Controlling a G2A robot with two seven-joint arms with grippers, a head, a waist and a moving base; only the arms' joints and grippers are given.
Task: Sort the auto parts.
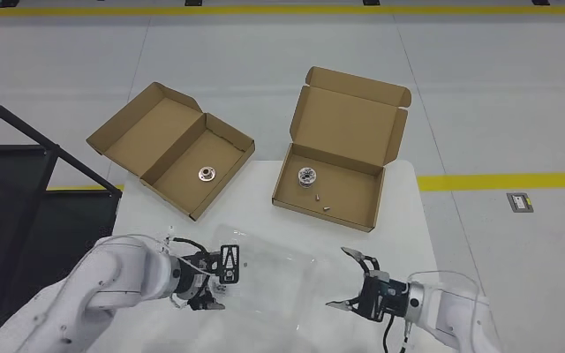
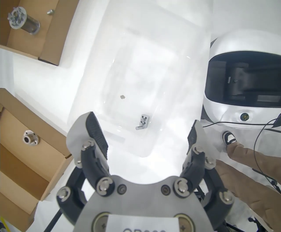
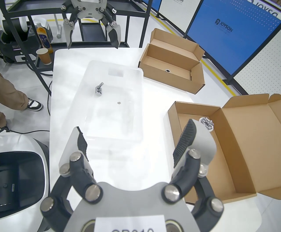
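Observation:
A clear plastic tray [image 1: 274,282] lies mid-table and holds a small metal bracket [image 2: 142,122] [image 3: 99,89] and a tiny speck [image 2: 122,96]. My left gripper [image 2: 145,134] [image 1: 223,281] hovers open just at the tray's end by the bracket, nothing between its fingers. At the tray's opposite end my right gripper [image 3: 134,140] [image 1: 347,281] is open and empty too. The left cardboard box [image 1: 177,190] contains a round flange [image 1: 207,173] [image 2: 30,138]. In the right cardboard box [image 1: 366,212] sit a toothed cylindrical part [image 1: 306,175] [image 2: 23,20] and small screws [image 1: 316,199].
Both boxes have their lids [image 1: 353,115] folded back beyond the table's far edge. A black rack [image 1: 53,168] stands beside the table on the left, with a bottle [image 3: 42,37] and a paper cup [image 3: 43,56] on it. White tabletop [image 1: 397,238] is bare around the tray.

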